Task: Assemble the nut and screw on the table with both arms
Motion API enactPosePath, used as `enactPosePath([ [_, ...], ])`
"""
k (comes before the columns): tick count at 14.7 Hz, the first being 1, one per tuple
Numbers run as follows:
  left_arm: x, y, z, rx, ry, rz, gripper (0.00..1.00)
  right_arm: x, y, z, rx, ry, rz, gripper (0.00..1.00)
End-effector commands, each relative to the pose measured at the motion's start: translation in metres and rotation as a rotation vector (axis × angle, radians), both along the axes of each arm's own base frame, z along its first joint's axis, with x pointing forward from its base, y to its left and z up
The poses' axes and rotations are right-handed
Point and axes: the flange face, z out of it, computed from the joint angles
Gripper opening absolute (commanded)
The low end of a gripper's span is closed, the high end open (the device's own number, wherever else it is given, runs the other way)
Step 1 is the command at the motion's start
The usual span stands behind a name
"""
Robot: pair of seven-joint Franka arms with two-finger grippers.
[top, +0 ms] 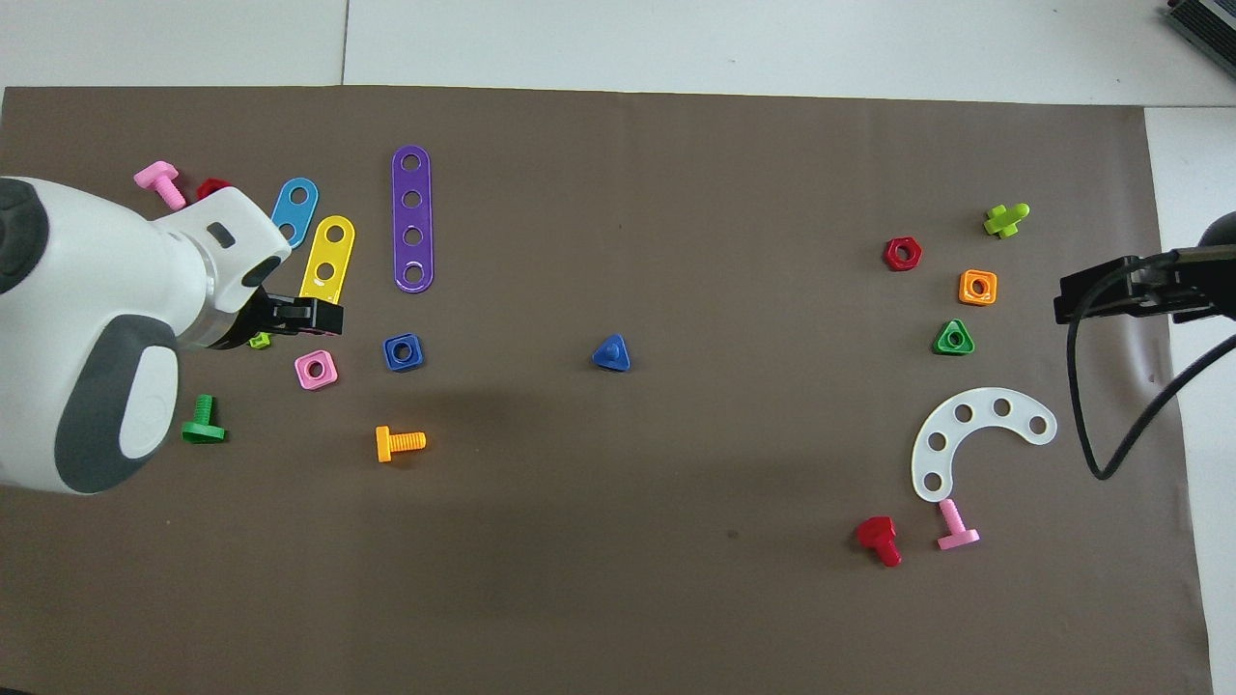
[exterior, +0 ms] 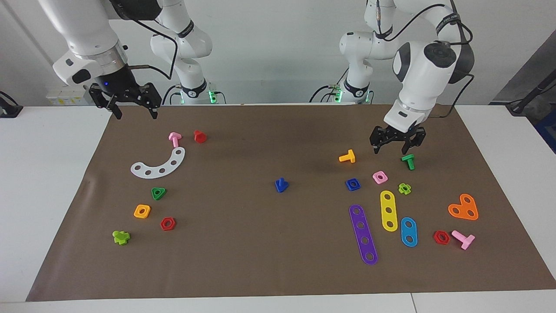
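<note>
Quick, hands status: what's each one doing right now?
Left hand: open, empty, over the mat near the green bolt.
Right hand: open, empty, waiting.

Toward one end of the brown mat [exterior: 260, 261]: white curved perforated plastic strip [exterior: 159, 164], pink plastic bolt [exterior: 174, 138], red plastic bolt [exterior: 200, 136], green triangular nut [exterior: 158, 193], orange square nut [exterior: 142, 211], red hexagonal nut [exterior: 167, 224]. Toward the opposite end: purple four-hole strip [exterior: 363, 234], yellow three-hole strip [exterior: 388, 210], orange heart-shaped plate [exterior: 464, 207].
</note>
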Motion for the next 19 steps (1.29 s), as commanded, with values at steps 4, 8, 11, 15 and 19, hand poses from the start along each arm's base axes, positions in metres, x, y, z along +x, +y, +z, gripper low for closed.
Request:
enactPosePath([
  [4,-0.003,-0.023,-0.075,-0.009,-0.025,0.029,0.91,0.0,0.006,-0.004,-0.011,0.02,0.036,1.0],
  [8,0.006,-0.034,-0.114,-0.011,-0.022,0.058,0.91,-0.002,0.008,-0.007,-0.003,0.001,0.044,1.0],
  [11,0.007,-0.043,-0.138,-0.008,-0.007,0.067,0.9,-0.002,0.009,-0.013,-0.003,0.002,0.046,1.0],
  [15,0.003,-0.056,-0.16,-0.004,0.013,0.095,0.88,-0.005,0.009,-0.025,0.0,-0.009,0.039,1.0],
  [19,-0.01,-0.059,-0.17,0.003,0.036,0.108,0.87,-0.008,0.01,-0.024,0.004,0.001,0.046,1.0],
])
